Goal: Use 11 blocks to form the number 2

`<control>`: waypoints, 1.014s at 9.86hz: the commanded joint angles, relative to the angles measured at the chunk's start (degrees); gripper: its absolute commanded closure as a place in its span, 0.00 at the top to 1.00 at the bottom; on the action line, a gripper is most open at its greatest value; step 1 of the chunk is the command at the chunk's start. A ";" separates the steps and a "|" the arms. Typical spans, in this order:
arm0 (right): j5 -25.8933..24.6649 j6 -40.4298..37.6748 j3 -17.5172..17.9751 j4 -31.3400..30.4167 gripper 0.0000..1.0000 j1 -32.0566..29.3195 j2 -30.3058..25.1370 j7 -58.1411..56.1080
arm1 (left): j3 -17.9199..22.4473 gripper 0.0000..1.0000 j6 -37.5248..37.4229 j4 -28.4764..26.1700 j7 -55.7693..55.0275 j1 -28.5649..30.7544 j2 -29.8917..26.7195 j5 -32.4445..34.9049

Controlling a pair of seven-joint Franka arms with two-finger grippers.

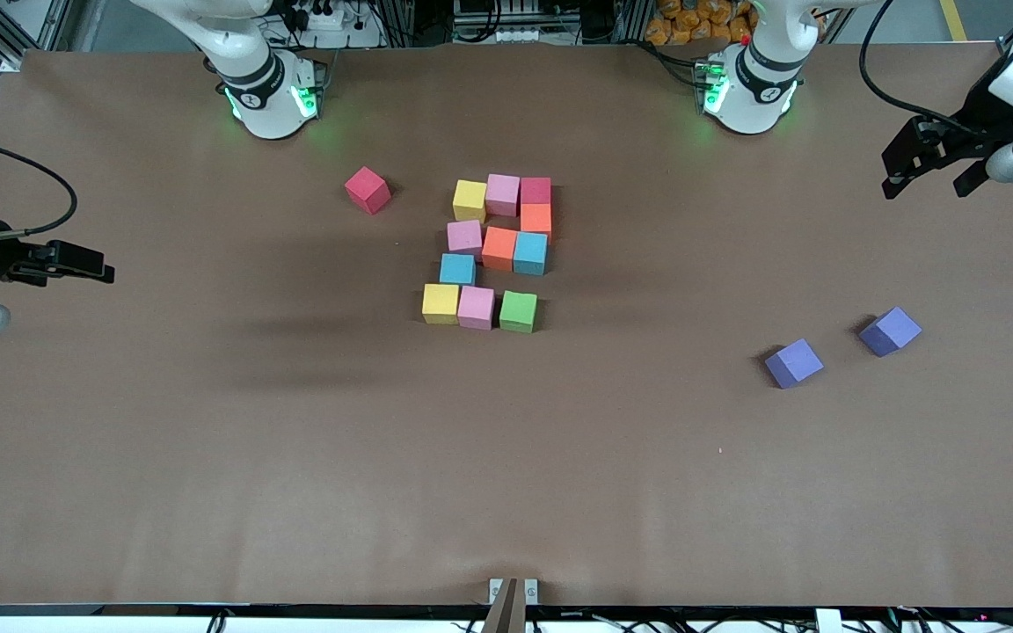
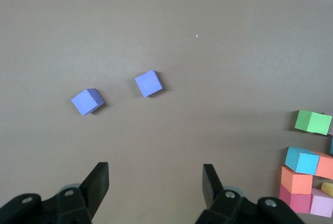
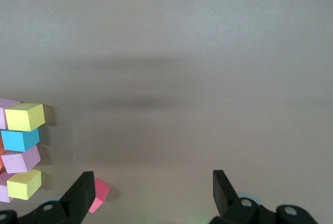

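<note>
Front view shows the number 2 (image 1: pixel 493 253) laid out mid-table with eleven cubes set edge to edge, the green block (image 1: pixel 518 311) sitting a touch apart from the pink one beside it in the bottom row. One loose red block (image 1: pixel 368 190) lies on the table (image 1: pixel 207 457) off toward my right arm's end, close to that arm's base. My right gripper (image 1: pixel 89 264) hangs over that same end, jaws spread wide and holding nothing. My left gripper (image 1: pixel 929 171) hangs over its own end, jaws also parted and empty, with the two purple cubes (image 1: pixel 836 347) lying below it. If any nudge is left, I judge it is closing the green block inward; it lies between my arms, about equally well off from both grippers.
</note>
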 commanded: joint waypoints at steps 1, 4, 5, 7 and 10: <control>0.84 -0.92 0.65 1.16 1.00 -1.05 0.08 0.38 | -0.08 0.81 0.17 -0.53 1.25 0.78 -0.67 -0.36; 0.58 -1.10 0.47 2.48 1.00 -1.05 -0.53 0.38 | -0.08 0.81 -0.70 -0.71 1.34 0.87 -1.02 -0.10; 0.23 -1.88 0.47 2.83 1.00 -1.05 -1.84 0.38 | 0.01 0.81 -1.15 -0.62 1.34 0.87 -1.03 -0.10; 0.49 -5.03 0.47 5.19 1.00 -2.53 -2.82 -0.58 | 0.10 0.81 -1.15 -0.53 1.34 0.87 -1.03 -0.10; 1.19 -8.22 0.47 6.17 1.00 -6.48 -5.19 -7.96 | 0.36 0.81 -1.15 -0.71 1.51 1.05 -0.94 -0.10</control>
